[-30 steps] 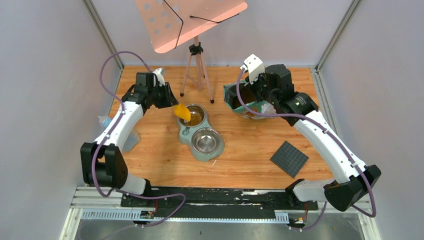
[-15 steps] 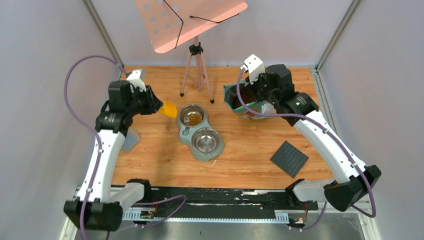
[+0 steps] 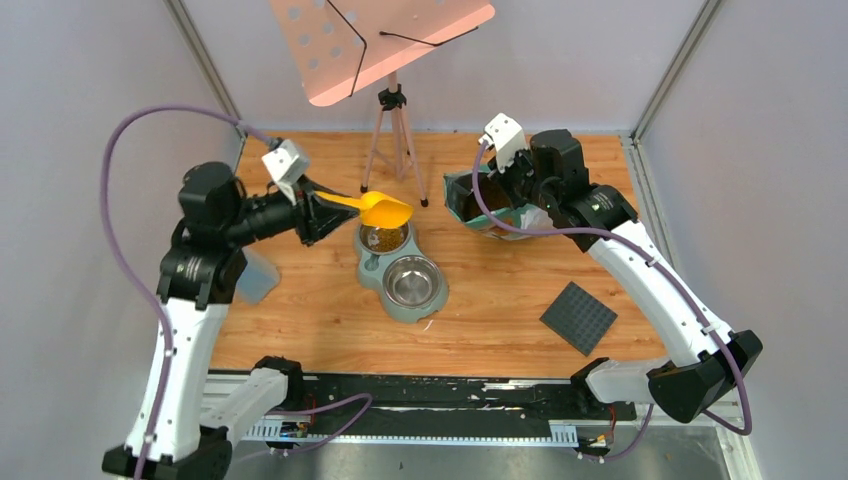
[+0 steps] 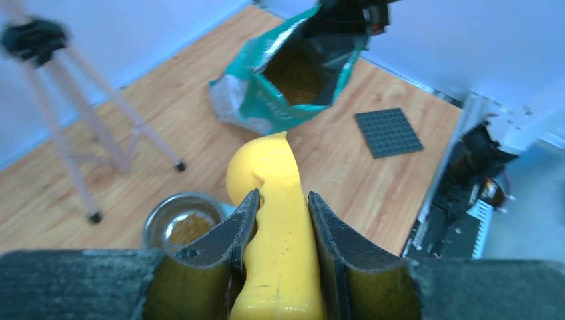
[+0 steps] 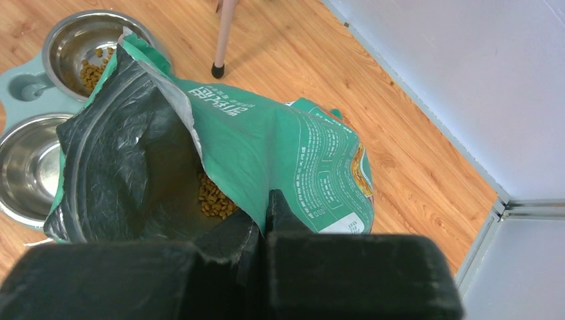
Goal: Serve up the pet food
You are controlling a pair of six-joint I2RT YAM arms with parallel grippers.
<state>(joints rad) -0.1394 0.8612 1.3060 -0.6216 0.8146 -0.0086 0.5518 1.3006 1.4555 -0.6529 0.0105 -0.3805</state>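
Free wooden tabletop [image 3: 500, 300] between pale-green twin-bowl feeder [image 3: 368, 270] and dark-grey studded plate [image 3: 578, 317]; thin-legged tripod [image 3: 391, 98], open teal bag [image 5: 286, 153] and yellow plastic scoop [image 3: 385, 210] crowd the far side.

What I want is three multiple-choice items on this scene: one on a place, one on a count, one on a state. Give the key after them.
1. Where in the feeder does the pet food lie?
A. far bowl
B. near bowl
C. both bowls

2. How many bowls does the feeder hold?
A. one
B. two
C. three

3. What is the left pincer doing?
A. hanging open, empty
B. gripping the yellow scoop
C. gripping the bag

Key:
1 A: pellets show only in the far bowl, and the near bowl is bare steel.
2 B: two bowls sit in the one feeder.
3 B: its fingers clamp the scoop's handle.
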